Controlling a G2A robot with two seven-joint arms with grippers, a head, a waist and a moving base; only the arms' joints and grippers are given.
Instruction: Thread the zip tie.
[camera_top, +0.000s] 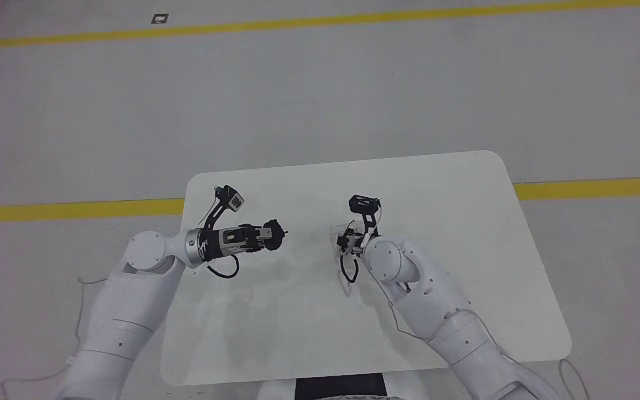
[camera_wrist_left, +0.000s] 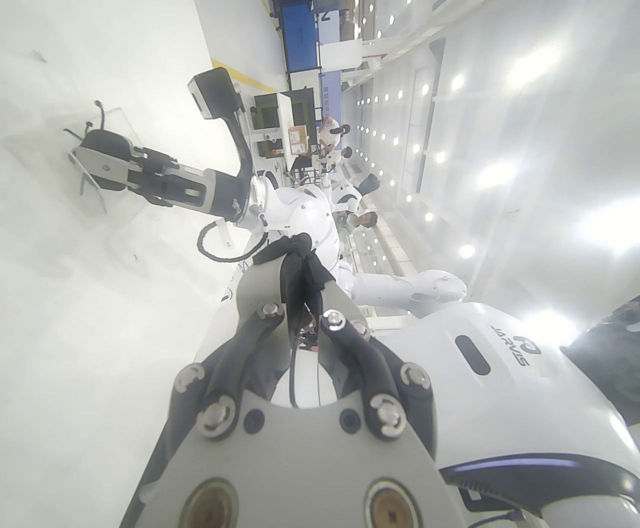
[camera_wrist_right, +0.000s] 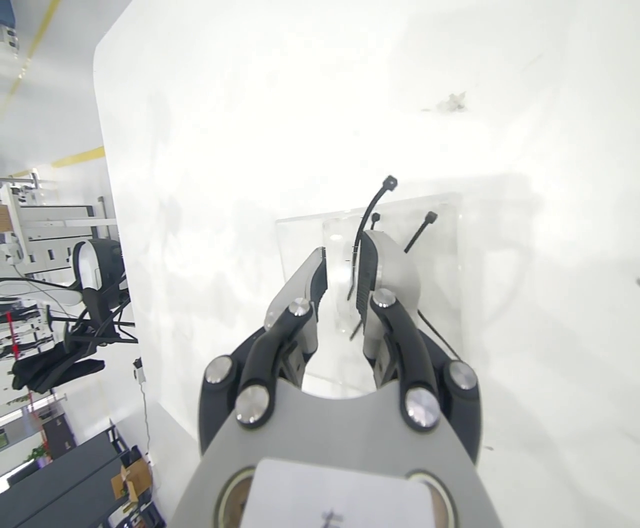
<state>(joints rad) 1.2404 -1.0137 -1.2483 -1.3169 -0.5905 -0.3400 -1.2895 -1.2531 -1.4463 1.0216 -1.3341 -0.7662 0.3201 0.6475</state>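
Note:
My left gripper (camera_wrist_left: 296, 252) is shut on a thin black zip tie (camera_wrist_left: 293, 350), whose strap runs back between the fingers. In the top view it (camera_top: 278, 235) hangs over the table's left middle, pointing toward the other arm. My right gripper (camera_wrist_right: 345, 250) is open and straddles a clear acrylic holder (camera_wrist_right: 440, 270) with black zip ties (camera_wrist_right: 372, 207) sticking up from it. One tie lies along a finger pad (camera_wrist_right: 365, 270). The left wrist view has the right gripper (camera_wrist_left: 82, 160) down on that holder (camera_wrist_left: 112, 125). From above, the right gripper (camera_top: 346, 243) sits at the table's centre.
The white table (camera_top: 450, 200) has open surface to the right and front. A small scrap of debris (camera_wrist_right: 452, 102) lies beyond the holder. A grey floor with yellow lines surrounds the table.

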